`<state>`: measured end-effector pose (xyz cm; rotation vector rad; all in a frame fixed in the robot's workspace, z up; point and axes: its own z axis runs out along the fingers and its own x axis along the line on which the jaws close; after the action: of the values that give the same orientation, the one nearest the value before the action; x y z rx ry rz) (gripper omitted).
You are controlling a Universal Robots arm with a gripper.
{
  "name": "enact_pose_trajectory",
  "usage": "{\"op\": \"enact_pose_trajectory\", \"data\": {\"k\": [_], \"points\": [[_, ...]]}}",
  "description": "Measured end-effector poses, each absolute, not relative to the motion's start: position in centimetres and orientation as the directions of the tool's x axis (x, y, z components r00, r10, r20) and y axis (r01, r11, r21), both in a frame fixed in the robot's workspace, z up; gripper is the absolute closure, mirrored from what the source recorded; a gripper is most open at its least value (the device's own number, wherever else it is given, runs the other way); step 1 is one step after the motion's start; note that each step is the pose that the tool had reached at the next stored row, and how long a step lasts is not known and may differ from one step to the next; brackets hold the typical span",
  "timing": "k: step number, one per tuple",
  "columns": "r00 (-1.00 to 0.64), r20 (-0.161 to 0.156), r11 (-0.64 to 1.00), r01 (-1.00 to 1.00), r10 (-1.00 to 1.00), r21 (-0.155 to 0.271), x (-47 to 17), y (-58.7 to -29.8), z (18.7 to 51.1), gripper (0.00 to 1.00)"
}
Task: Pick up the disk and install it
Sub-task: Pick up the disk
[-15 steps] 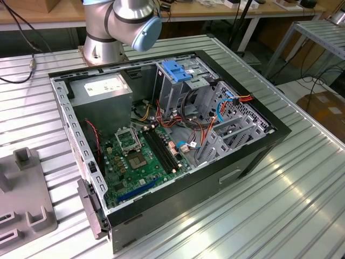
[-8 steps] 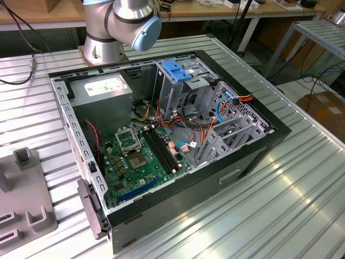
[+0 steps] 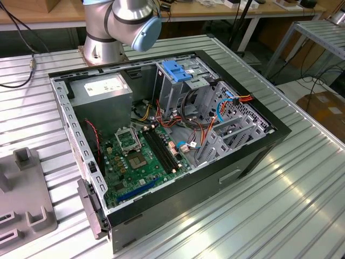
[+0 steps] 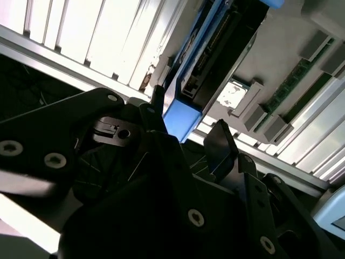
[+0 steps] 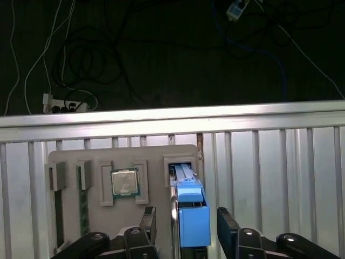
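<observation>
The disk [image 5: 191, 216] stands on edge in a slot of a grey holder tray [image 5: 156, 156], its bright blue side rail facing the first wrist view. My gripper [image 5: 187, 229] is open and straddles it, one black finger [image 5: 149, 224] on each side with a small gap to the disk. In the second wrist view the disk [image 4: 215, 54] runs away from the gripper [image 4: 186, 127], its grey-metal body and connector edge showing beside the blue rail. In the exterior view the open computer case [image 3: 259, 151] lies on the table, with the metal drive cage [image 3: 178, 86] inside it.
The holder tray also carries a processor chip [image 5: 125, 182] and memory sticks [image 5: 83, 199]. Just past the tray is the ribbed metal table's edge [image 5: 172, 116], with cables on the dark floor beyond. The arm's base [image 3: 102, 48] stands behind the case. A blue latch [image 3: 175, 70] tops the drive cage.
</observation>
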<state>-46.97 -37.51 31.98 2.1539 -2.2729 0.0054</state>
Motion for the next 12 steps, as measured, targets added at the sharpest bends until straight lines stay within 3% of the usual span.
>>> {"op": "enact_pose_trajectory", "data": {"k": [12], "points": [[-0.054,0.007,0.054,-0.999,-0.999,0.005,-47.11,-37.46,30.88,0.43]]}}
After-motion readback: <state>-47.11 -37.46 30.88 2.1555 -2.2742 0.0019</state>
